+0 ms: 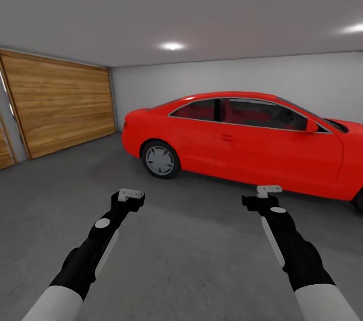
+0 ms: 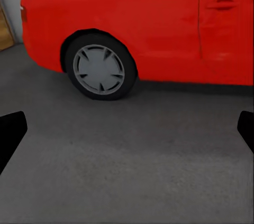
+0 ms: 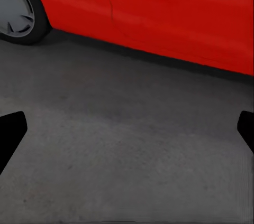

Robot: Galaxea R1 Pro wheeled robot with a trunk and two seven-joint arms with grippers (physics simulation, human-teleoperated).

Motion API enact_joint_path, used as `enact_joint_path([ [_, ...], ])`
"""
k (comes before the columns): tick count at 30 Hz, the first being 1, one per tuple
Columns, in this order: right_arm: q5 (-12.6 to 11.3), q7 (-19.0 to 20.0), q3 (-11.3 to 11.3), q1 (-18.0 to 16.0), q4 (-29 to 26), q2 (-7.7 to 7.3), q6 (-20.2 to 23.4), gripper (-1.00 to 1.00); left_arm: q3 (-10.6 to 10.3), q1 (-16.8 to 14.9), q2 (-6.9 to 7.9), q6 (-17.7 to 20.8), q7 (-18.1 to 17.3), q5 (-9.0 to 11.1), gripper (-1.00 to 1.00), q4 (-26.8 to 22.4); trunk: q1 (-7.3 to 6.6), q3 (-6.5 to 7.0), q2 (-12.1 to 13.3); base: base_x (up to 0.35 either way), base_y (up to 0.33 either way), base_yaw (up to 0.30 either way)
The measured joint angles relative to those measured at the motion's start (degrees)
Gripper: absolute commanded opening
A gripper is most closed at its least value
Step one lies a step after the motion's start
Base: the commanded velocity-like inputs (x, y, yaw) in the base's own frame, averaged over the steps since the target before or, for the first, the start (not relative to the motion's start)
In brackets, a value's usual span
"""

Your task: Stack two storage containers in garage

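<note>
Garage surroundings are what we record here: white walls, a grey ceiling with two lit lamps, and the floor [image 1: 191, 260] of mottled dark grey concrete under both arms. We cannot locate either storage container from these views.

Ahead of our grippers and slightly toward the right one stands the red car [image 1: 252, 139], side-on, its rear wheel [image 1: 160, 159] beyond the left gripper. A wooden panel door [image 1: 60, 104] covers the wall far off to the left arm's side.

We hold the left gripper [image 1: 130, 195] and the right gripper [image 1: 268, 191] forward at equal height, well apart, above bare concrete. In each wrist view the fingers [image 2: 10, 134] [image 3: 10, 131] sit at opposite edges with only floor between them, so we read both as spread wide and carrying nothing.
</note>
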Motion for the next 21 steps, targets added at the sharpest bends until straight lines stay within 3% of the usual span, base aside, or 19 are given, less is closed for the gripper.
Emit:
enact_joint_path([
  [17, -0.2, -0.7, -0.2, 0.0, 0.5, 0.32, 0.0, 1.00, -0.1, 0.0, -0.06, -0.5, 0.0, 0.1, 1.00, 0.0, 0.00, 0.15, 0.0, 0.000, 0.000, -0.283],
  [21, -0.2, -0.8, -0.3, 0.0, 0.5, 0.31, -0.1, 1.00, -0.1, 0.0, -0.01, -0.4, 0.0, 0.1, 1.00, 0.0, 0.00, 0.15, 0.0, 0.000, 0.000, -0.158],
])
